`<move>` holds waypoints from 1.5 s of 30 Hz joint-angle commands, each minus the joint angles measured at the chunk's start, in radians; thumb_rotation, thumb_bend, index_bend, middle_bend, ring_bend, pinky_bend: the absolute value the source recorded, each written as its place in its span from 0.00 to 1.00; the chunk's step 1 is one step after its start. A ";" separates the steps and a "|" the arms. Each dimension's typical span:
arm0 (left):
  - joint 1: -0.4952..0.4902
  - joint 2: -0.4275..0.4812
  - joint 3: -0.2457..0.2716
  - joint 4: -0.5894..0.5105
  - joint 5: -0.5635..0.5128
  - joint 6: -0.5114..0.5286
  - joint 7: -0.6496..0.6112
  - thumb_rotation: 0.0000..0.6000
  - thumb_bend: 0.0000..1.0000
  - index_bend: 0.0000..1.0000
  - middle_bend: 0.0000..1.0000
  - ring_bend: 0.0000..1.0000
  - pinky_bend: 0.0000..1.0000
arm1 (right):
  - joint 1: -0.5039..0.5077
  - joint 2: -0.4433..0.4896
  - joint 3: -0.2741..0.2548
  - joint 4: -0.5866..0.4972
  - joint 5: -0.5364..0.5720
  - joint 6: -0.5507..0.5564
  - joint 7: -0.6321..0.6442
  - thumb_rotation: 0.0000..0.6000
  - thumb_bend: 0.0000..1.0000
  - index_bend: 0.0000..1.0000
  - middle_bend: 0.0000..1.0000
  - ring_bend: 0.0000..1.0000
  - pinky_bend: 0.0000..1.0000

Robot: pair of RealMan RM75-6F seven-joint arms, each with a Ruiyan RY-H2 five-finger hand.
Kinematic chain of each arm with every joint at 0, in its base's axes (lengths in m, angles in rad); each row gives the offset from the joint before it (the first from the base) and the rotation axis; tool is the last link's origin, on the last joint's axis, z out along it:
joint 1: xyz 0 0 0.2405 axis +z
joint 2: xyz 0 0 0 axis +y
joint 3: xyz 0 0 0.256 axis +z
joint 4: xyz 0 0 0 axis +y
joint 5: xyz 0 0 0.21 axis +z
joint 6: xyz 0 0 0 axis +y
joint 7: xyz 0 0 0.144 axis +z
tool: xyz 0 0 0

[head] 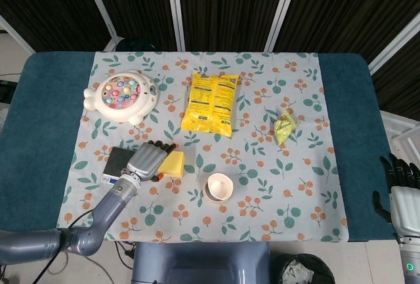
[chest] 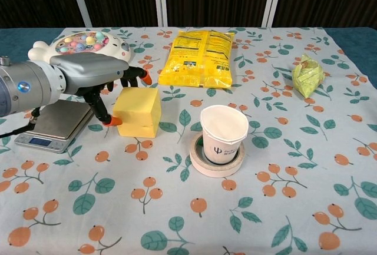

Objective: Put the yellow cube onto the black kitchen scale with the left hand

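Observation:
The yellow cube (chest: 141, 112) rests on the floral cloth, just right of the black kitchen scale (chest: 54, 122). My left hand (chest: 88, 73) hovers over the cube's left side with its fingers spread. Its thumb tip lies at the cube's left face and the other fingertips (chest: 143, 78) hang above the far edge. From the head view the left hand (head: 149, 159) covers part of the cube (head: 174, 163), and the scale (head: 118, 162) lies beside it. My right hand (head: 397, 189) hangs off the table's right edge, fingers apart, holding nothing.
A paper cup (chest: 224, 132) stands inside a tape ring (chest: 207, 166) right of the cube. A yellow snack bag (chest: 200, 58) lies behind it, a white toy with coloured beads (chest: 82, 44) behind the scale, and a green wrapped item (chest: 307, 75) at the far right.

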 commanded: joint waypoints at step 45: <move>0.204 0.240 0.170 0.216 0.549 0.096 -0.654 1.00 0.31 0.26 0.40 0.30 0.38 | -0.001 -0.009 -0.006 -0.012 0.003 -0.006 -0.031 1.00 0.56 0.00 0.03 0.00 0.01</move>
